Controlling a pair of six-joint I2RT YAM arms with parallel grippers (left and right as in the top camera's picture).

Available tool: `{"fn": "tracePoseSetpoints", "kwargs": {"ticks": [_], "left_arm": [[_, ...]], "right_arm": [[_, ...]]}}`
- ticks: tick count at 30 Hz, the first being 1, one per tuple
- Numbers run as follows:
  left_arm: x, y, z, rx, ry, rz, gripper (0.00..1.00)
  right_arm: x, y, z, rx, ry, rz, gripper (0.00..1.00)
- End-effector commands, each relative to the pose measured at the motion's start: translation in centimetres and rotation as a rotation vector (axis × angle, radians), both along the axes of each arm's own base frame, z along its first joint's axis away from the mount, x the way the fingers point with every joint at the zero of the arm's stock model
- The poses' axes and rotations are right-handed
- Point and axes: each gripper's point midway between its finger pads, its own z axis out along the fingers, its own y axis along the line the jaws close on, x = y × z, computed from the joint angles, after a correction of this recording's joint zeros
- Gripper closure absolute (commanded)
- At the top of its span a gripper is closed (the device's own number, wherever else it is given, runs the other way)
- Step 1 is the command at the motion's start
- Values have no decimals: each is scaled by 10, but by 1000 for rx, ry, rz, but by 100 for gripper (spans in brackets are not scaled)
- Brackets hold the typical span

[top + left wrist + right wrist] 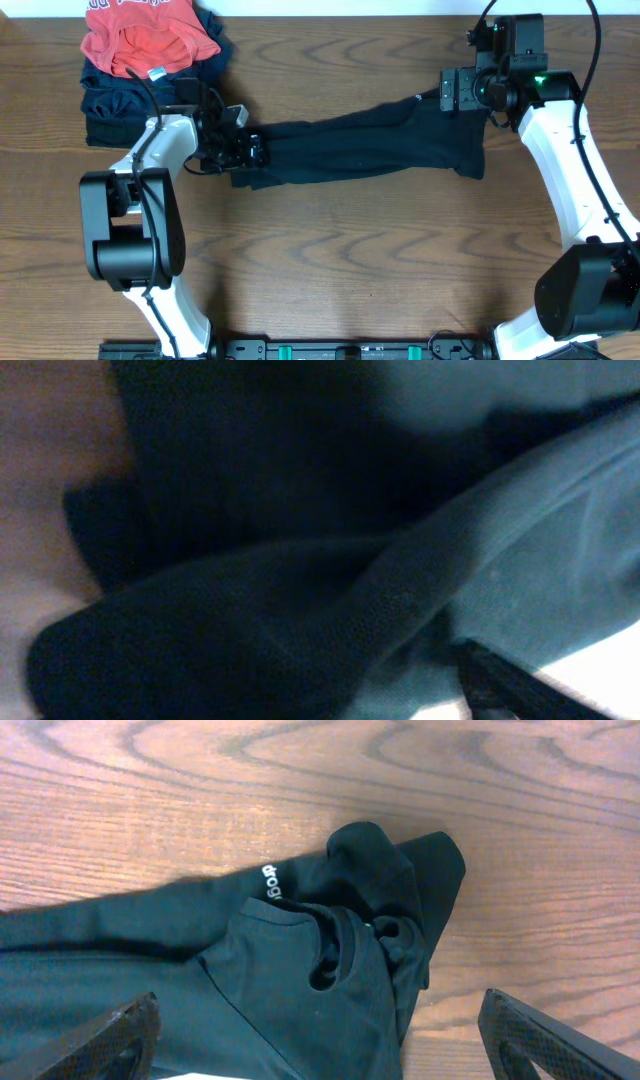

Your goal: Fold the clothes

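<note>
Even bright light, soft shadows, left wrist view dim (heavily blurred), others sharp

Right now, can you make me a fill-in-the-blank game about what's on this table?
1. The black shirt lies on a table made of ____.
2. The small lettering on that shirt is coloured ____.
3. The red-orange shirt lies ____ the dark navy pile, not under it.
4. The right tool above the black shirt is ____, not shut.

Missing words: wood; white; on top of; open.
</note>
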Motion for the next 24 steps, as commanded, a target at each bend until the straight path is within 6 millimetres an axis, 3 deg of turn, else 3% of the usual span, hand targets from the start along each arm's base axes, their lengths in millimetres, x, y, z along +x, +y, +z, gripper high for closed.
{"fn": "tracePoseSetpoints", "kwargs": {"ticks": [1,3,6,12,18,21,24], "left_arm": [[-12,-9,-27,-45,80,-28,41],[-14,-8,-31,-45,91,-25,70],[-11,-2,-28,-45,81,-11,92],[-7,29,-6,14,42,53,94],[-20,73,25,198,29,117,94],[-22,83,37,259,10,127,94],[-22,81,48,263,-16,123,94]], "right_arm": [[0,5,-1,0,5,14,1],[0,5,-1,0,5,14,1],[0,5,-2,1,7,15,1],[-5,8,-5,20,29,23,4],[-7,10,-11,37,47,15,4],[-8,12,-14,47,54,22,5],[-8,12,-14,47,54,22,5]]}}
